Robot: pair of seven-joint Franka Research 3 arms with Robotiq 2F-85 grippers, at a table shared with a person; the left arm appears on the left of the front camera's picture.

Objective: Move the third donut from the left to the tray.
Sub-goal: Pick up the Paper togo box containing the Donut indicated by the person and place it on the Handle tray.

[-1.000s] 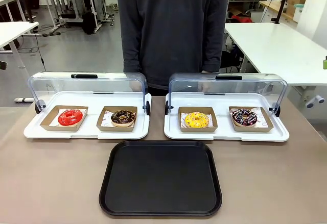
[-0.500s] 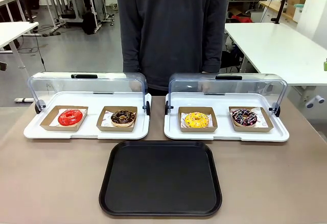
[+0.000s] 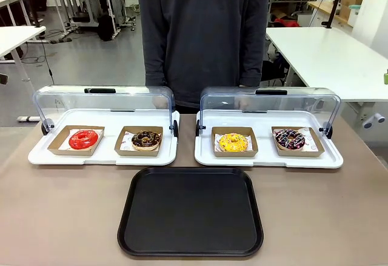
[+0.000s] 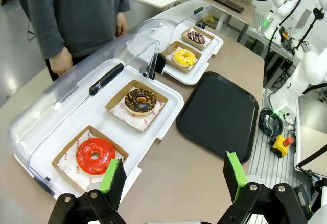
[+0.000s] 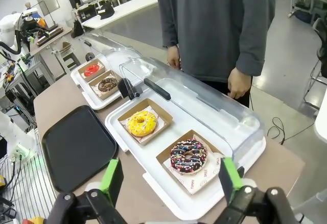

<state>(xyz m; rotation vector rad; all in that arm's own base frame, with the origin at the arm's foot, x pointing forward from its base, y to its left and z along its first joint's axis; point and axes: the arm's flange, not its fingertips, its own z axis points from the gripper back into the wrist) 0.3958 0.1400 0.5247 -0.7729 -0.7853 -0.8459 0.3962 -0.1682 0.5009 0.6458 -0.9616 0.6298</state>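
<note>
- You are at the opening step. The yellow donut (image 3: pixel 233 141) sits untouched in its cardboard holder (image 3: pixel 234 152) on the right-hand white tray (image 3: pixel 267 159), third in the row counting from the left.
- On that white tray a sprinkled chocolate donut (image 3: pixel 290 139) sits beside it. A chocolate donut (image 3: pixel 146 139) with orange bits and a red donut (image 3: pixel 83 139) sit on the other one. Leave all three alone.
- The clear lid (image 3: pixel 270 101) over the yellow donut is rolled back, so you can reach it from above and from the near side.
- The black tray (image 3: pixel 191 211) lies on the table (image 3: pixel 54 217) just in front of the two white trays, with nothing on it.
- Your left end effector (image 4: pixel 173 175) has its fingers wide apart and holds nothing. It hangs near the red donut, well apart from the yellow one.
- Your right end effector (image 5: pixel 170 180) is likewise spread and bare, high up and off to the right of the right-hand white tray, with the yellow donut ahead of it.
- The right arm looks the better choice, being nearer.
- The next move, as I judge it, is to bring that arm over the yellow donut, lower it, and close on the holder's wall rather than the glaze.
- The holder beside it is close, so line the fingers up to miss it.
- A person (image 3: pixel 203 36) stands at the far side with hands behind the lids. Keep your reach on the near side.
</note>
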